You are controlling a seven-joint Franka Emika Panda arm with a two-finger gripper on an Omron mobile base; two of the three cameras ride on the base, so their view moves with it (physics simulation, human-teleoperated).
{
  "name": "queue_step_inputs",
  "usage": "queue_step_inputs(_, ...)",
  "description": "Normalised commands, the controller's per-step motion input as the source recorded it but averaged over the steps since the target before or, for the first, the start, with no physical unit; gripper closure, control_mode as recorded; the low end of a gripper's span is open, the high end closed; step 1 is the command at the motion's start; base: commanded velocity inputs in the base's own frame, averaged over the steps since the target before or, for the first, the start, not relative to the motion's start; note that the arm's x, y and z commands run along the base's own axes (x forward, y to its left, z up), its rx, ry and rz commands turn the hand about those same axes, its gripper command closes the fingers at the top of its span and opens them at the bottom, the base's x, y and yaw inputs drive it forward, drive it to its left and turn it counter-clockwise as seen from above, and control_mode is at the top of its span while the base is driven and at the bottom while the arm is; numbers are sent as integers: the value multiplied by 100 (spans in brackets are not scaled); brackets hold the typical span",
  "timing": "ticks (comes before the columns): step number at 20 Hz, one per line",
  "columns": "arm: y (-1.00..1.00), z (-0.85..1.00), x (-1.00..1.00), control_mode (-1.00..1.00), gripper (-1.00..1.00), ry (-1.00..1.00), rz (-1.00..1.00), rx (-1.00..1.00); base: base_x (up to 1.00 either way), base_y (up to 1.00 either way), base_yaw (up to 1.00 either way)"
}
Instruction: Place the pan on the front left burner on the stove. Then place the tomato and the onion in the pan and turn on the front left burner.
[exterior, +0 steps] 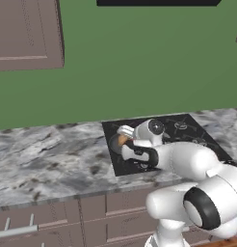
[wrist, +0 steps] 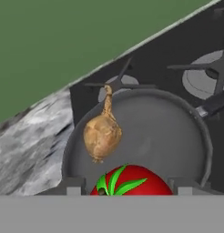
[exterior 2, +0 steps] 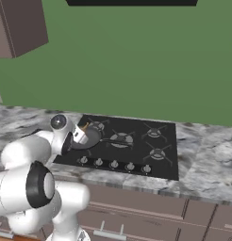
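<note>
In the left base view the white arm reaches forward from the lower right over the stove (exterior: pixel 188 126), a black cooktop set into the marbled grey tabletop (exterior: pixel 48 154). The tool (exterior: pixel 124 137) hangs above the near left part of the stove, over the pan (exterior: pixel 114 144), of which a grey curve of rim shows at the arm's left. A small patch of yellow-brown, the onion (exterior: pixel 122 140), peeks out just beside the tool. A brown wall cabinet (exterior: pixel 26 34) hangs at the upper left against the green wall, and brown drawers (exterior: pixel 91 212) run below the tabletop.

In the right base view the arm comes in from the lower left. The pan sits on the front left burner (exterior 2: pixel 92 136), its long dark handle pointing right across the stove towards the middle burners. The tool is low over the pan's left side. A row of silver knobs (exterior 2: pixel 114 164) lines the stove's near edge.

In the hand view the pan lies directly below, grey inside with a dark rim. The onion rests on the pan's floor towards its left, stalk tip pointing to the far rim. The tomato (wrist: pixel 132 182) sits at the near edge between the two finger tips, which stand spread on either side of it; whether they touch it I cannot tell.
</note>
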Motion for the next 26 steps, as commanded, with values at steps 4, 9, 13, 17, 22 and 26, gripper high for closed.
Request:
queue_step_inputs(4,0,-14,37,-100,100,23,9,0,0,0,0)
queue_step_inputs(9,0,-9,40,-100,100,15,8,0,0,0,0)
queue_step_inputs(13,0,-17,55,-100,100,12,8,0,0,0,0)
queue_step_inputs(17,0,-32,41,-100,100,16,8,0,0,0,0)
queue_step_inputs(22,0,-33,20,-100,100,16,8,-1,0,0,0)
queue_step_inputs(26,4,-31,6,-100,100,13,5,-3,0,0,0)
